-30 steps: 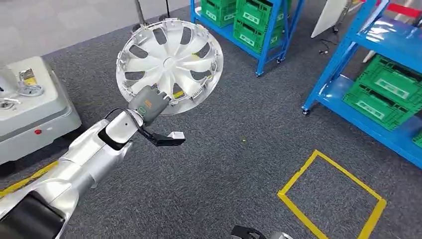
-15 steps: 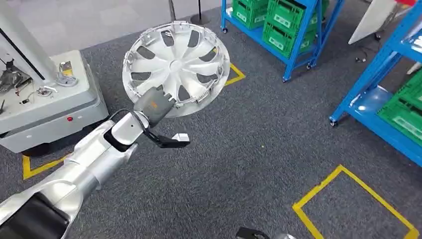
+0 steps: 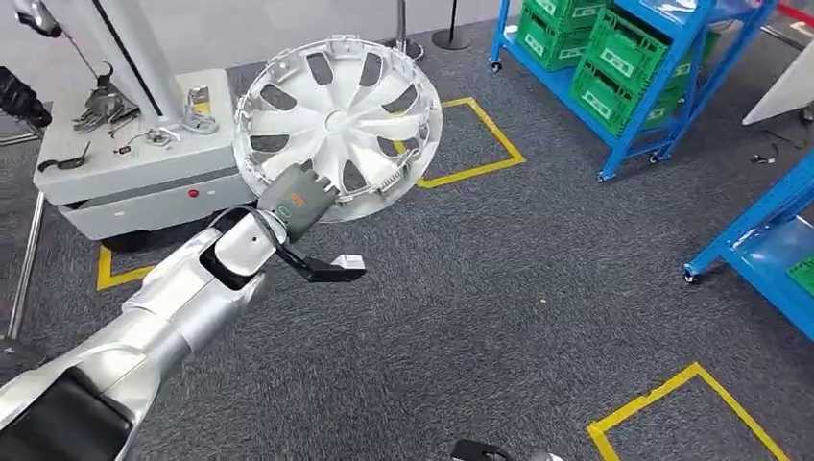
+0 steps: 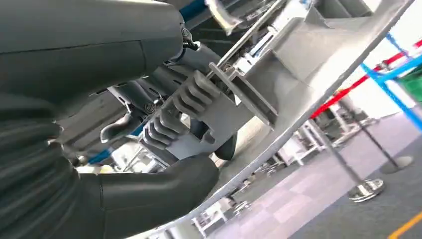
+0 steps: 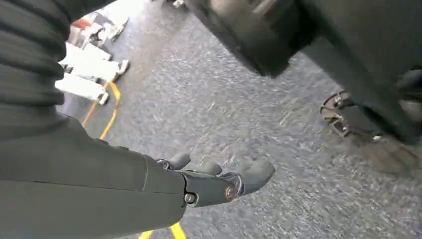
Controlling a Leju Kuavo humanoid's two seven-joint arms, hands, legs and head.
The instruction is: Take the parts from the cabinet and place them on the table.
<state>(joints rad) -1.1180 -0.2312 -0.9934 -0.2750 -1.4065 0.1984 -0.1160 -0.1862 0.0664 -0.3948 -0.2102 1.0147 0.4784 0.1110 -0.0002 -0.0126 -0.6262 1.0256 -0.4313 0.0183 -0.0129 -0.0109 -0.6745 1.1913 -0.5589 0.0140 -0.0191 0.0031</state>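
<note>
The left hand pinches the lower rim of the hubcap — held high and face-up, above the carpet beside the grey cart, probably for carrying — while the right hand hangs loosely spread, holding nothing.

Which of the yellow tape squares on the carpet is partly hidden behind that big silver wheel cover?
The yellow square at top centre: the wheel cover in the left hand overlaps its left side. The lower-right one lies fully uncovered.

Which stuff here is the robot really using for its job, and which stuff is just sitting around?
For the job:
- silver wheel cover
- left robot hand holding it by the rim

Just lying about:
- grey cart with small tools on top
- blue racks with green crates
- yellow floor tape
- right robot hand, holding nothing
</note>
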